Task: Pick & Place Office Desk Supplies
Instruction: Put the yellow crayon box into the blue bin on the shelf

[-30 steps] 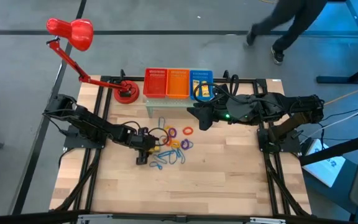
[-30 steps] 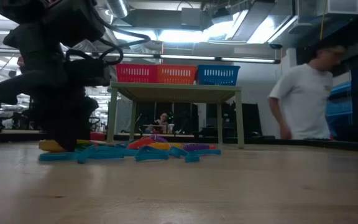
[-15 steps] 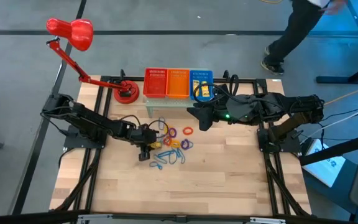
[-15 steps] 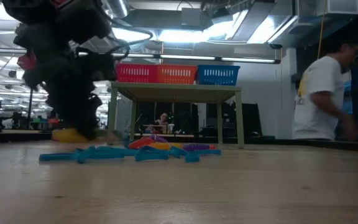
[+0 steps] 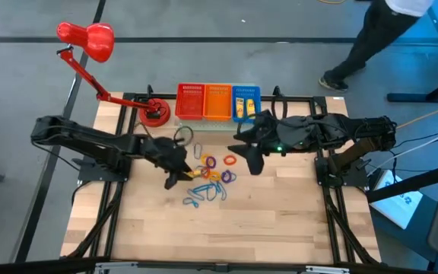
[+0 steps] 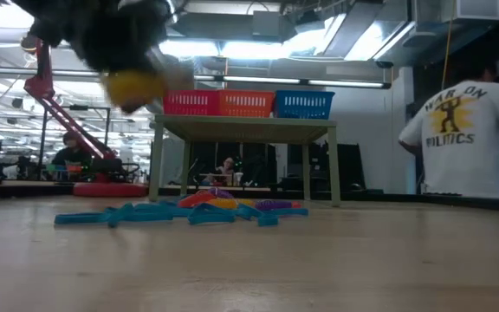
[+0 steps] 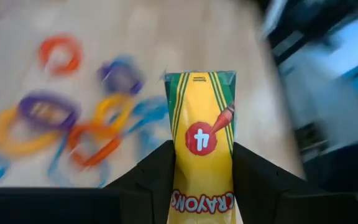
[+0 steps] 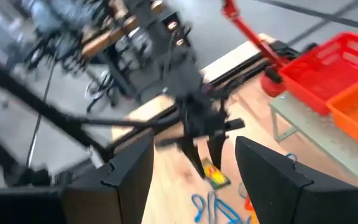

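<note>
One yellow crayon packet sits gripped in the left claw, its long axis running straight out past the fingertips; the right claw hangs open nearby.

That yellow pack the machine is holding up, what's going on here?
The left tool has clamped a yellow crayon pack and holds it in the air above the wooden table. Below it lies a heap of colored bands and blue loops. Three baskets sit on a small stand at the table's far edge. The right tool hangs open beside the heap, holding nothing. A person stands in the room behind.
</note>
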